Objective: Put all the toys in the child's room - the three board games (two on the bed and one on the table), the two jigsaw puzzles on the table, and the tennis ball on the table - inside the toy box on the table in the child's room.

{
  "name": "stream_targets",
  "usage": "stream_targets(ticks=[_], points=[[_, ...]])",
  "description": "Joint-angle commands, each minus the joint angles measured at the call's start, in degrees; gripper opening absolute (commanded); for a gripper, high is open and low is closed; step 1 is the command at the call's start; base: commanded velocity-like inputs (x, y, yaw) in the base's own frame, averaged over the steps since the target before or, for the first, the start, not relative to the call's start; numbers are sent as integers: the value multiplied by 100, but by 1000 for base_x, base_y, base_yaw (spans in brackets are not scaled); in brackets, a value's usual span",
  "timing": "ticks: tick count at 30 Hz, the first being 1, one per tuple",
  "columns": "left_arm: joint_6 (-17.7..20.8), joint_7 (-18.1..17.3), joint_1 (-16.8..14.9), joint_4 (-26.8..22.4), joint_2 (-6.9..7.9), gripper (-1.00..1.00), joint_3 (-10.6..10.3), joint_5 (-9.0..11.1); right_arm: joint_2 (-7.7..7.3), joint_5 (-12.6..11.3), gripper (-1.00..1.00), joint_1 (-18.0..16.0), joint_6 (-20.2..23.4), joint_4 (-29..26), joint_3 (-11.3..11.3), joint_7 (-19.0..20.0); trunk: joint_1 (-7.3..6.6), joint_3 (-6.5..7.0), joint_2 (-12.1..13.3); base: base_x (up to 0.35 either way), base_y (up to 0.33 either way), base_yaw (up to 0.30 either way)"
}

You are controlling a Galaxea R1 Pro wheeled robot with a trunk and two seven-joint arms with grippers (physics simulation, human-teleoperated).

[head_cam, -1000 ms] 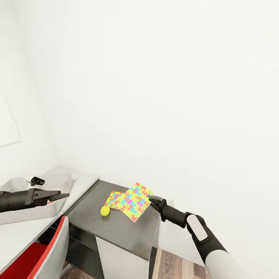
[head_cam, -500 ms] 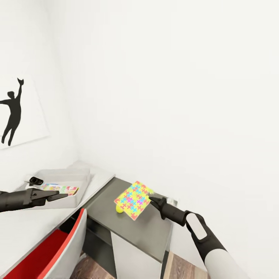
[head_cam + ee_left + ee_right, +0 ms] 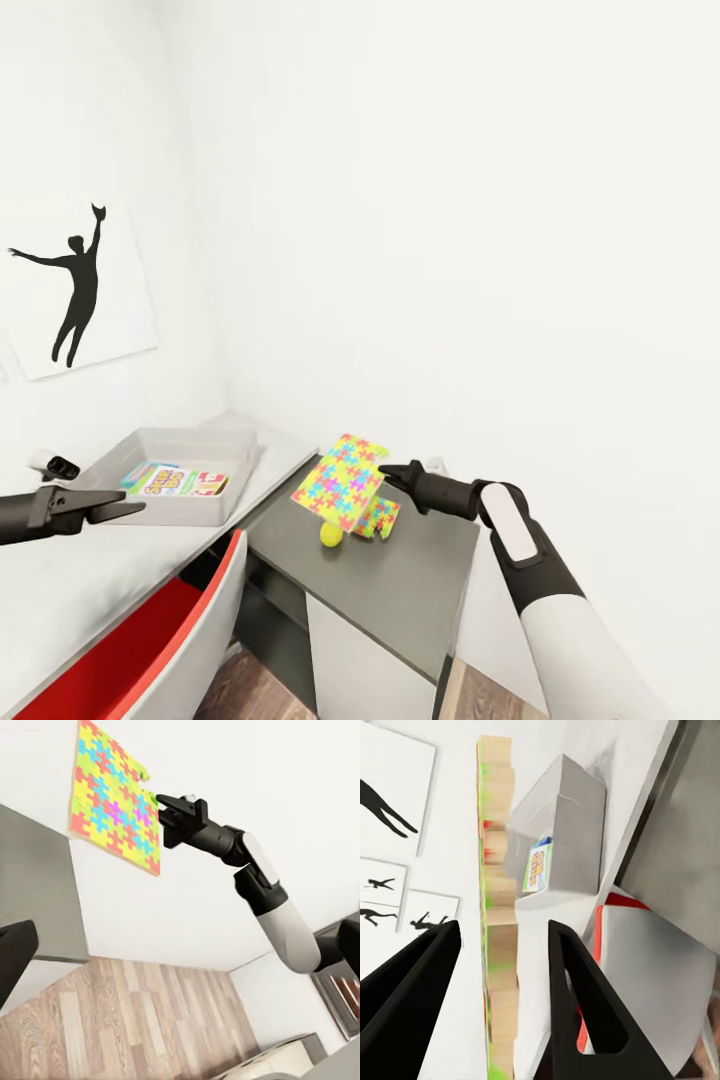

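Gripping one jigsaw puzzle point(image 3: 340, 478) by its edge, the right gripper point(image 3: 386, 474) holds it lifted at centre frame. The tennis ball point(image 3: 331, 534) lies just below. At lower left, the left gripper point(image 3: 130, 508) is wide open and empty.

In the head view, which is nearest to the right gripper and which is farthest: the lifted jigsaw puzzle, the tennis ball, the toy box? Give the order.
1. The lifted jigsaw puzzle, held at its edge by the right gripper, above the dark desk section.
2. The tennis ball, on the dark section below the puzzle.
3. The toy box, on the light desk top toward the robot's left.
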Motion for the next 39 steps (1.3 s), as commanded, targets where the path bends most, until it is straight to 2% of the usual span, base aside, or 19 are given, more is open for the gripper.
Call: stream_targets(ticks=[1, 14, 25, 31, 39], points=[[60, -21, -1, 41, 16, 100, -3, 1, 3, 37, -100, 0, 37, -14, -34, 41, 2, -3, -5, 0, 0, 8], [60, -21, -1, 108, 33, 100, -2, -13, 6, -3, -100, 22, 42, -44, -30, -22, 2, -2, -5, 0, 0, 23], [53, -21, -1, 110, 30, 100, -8, -23, 33, 26, -100, 23, -15, -41, 13, -34, 2, -1, -5, 0, 0, 267], [51, -21, -1, 123, 13, 100, -12, -18, 126, 52, -100, 20, -116, -32, 14, -41, 2, -1, -5, 0, 0, 290], [51, -21, -1, 125, -11, 100, -15, -26, 145, 55, -100, 10, -143, -43, 14, -43, 2, -1, -5, 0, 0, 291]])
